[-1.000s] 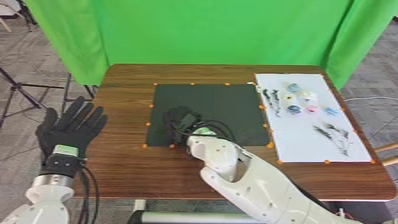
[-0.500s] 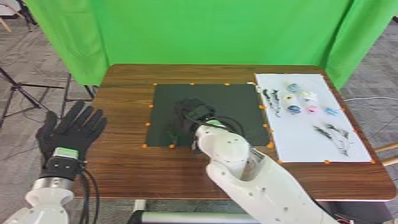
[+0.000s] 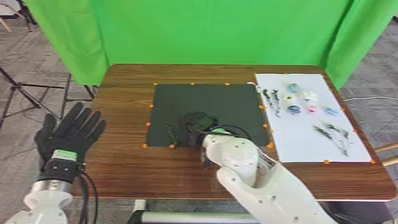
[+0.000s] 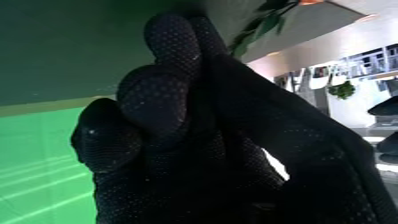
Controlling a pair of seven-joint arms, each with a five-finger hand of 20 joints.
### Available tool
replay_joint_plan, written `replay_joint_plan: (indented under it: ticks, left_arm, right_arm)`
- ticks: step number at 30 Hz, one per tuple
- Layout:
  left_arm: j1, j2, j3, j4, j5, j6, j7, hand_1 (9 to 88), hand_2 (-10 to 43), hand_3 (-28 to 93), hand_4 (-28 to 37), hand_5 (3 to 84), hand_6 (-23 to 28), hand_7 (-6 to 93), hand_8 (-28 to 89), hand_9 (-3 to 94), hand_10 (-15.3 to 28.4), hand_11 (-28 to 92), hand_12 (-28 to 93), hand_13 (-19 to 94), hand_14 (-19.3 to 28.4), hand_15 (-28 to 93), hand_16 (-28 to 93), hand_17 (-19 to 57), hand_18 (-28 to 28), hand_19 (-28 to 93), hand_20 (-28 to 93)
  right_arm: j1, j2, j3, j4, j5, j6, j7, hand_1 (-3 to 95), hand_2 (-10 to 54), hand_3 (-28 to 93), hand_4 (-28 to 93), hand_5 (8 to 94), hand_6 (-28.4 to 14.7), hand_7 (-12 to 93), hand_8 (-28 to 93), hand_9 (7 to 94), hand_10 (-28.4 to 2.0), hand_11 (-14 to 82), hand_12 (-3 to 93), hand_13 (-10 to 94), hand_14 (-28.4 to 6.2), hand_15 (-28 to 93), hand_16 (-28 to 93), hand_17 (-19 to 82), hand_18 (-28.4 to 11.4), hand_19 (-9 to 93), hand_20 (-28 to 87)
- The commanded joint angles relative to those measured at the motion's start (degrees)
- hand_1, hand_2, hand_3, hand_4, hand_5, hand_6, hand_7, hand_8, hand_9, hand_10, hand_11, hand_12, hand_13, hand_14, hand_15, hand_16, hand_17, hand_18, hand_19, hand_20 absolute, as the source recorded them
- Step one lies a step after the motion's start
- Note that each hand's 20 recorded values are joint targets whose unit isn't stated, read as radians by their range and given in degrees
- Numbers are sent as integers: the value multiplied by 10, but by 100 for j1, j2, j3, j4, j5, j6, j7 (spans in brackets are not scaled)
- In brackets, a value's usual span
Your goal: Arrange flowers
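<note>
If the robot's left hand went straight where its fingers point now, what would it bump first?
The left hand would probably meet the green curtain first, though how far apart they are is hard to tell.

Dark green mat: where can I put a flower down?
Probably the far part of the mat, between its far edge and the black-gloved right hand. It's crowded around that hand and the green leafy sprig beside it, and where colourful flower heads bunch up on the flat white sheet.
</note>
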Motion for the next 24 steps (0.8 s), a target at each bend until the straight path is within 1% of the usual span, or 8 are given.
replay_joint_plan:
  ticks: [1, 3, 7, 8, 10, 15, 19, 24]
  left_arm:
    - [-103, -67, 37, 48, 46, 105, -289, 278, 120, 735, -283, 431, 90, 145, -81, 375, 176, 223, 133, 266, 191, 441, -65, -66, 158, 390, 125]
    - [-161, -84, 55, 93, 97, 38, -363, 277, 121, 735, -283, 431, 89, 146, -82, 376, 174, 225, 133, 267, 190, 443, -67, -65, 159, 392, 125]
    - [-193, -99, 44, 90, 125, 67, -395, 277, 123, 735, -283, 430, 86, 150, -83, 376, 171, 229, 131, 269, 187, 448, -70, -66, 159, 396, 123]
    - [-176, -90, 50, 80, 98, 68, -342, 276, 124, 735, -283, 429, 86, 151, -83, 376, 169, 230, 131, 269, 186, 448, -71, -65, 159, 396, 122]
    - [-186, -95, 55, 97, 75, 51, -341, 276, 125, 733, -283, 429, 85, 151, -85, 375, 168, 230, 129, 270, 184, 448, -74, -65, 158, 397, 121]
    - [-43, -82, -11, 42, 63, 70, -209, 273, 128, 731, -283, 422, 80, 147, -86, 371, 158, 226, 127, 274, 172, 437, -77, -57, 153, 396, 117]
    - [48, -102, -65, 14, 47, 87, -182, 269, 129, 729, -283, 417, 75, 148, -86, 367, 147, 223, 127, 280, 157, 429, -77, -48, 148, 393, 114]
    - [52, -138, -37, 8, 21, 67, -132, 267, 131, 726, -283, 413, 71, 149, -88, 367, 136, 226, 127, 288, 145, 425, -76, -41, 144, 392, 112]
  right_arm:
    - [-229, -243, -208, -51, -105, -404, -214, 402, 123, 849, -81, 707, -23, 221, -23, 769, -140, 275, 415, 729, -108, 656, 390, 519, -178, 932, 384]
    - [-236, -293, -283, -60, -181, -305, -267, 404, 124, 847, -87, 705, -22, 218, -21, 768, -138, 273, 414, 727, -109, 657, 391, 515, -178, 932, 381]
    - [-225, -356, -338, -93, -217, -237, -293, 410, 125, 842, -99, 698, -17, 220, -19, 764, -134, 271, 413, 723, -107, 657, 392, 507, -178, 932, 372]
    - [-211, -352, -350, -84, -268, -200, -290, 410, 127, 840, -101, 696, -17, 221, -18, 762, -134, 271, 412, 722, -107, 658, 393, 507, -178, 932, 371]
    - [-205, -308, -342, -85, -293, -175, -252, 410, 128, 839, -99, 693, -17, 225, -16, 761, -134, 271, 408, 721, -108, 659, 394, 505, -179, 932, 369]
    - [-157, -212, -156, -113, -157, -459, -35, 405, 127, 841, -88, 679, -24, 237, 1, 756, -138, 273, 404, 716, -112, 664, 393, 506, -181, 932, 366]
    - [-143, -116, 60, -333, 163, -607, 321, 390, 89, 837, -66, 680, -44, 288, 64, 752, -150, 288, 388, 714, -120, 672, 386, 507, -183, 932, 368]
    - [-394, 134, 457, -818, 37, 263, 588, 366, 74, 834, -49, 674, -49, 323, 136, 746, -167, 322, 349, 715, -125, 675, 379, 509, -185, 932, 371]
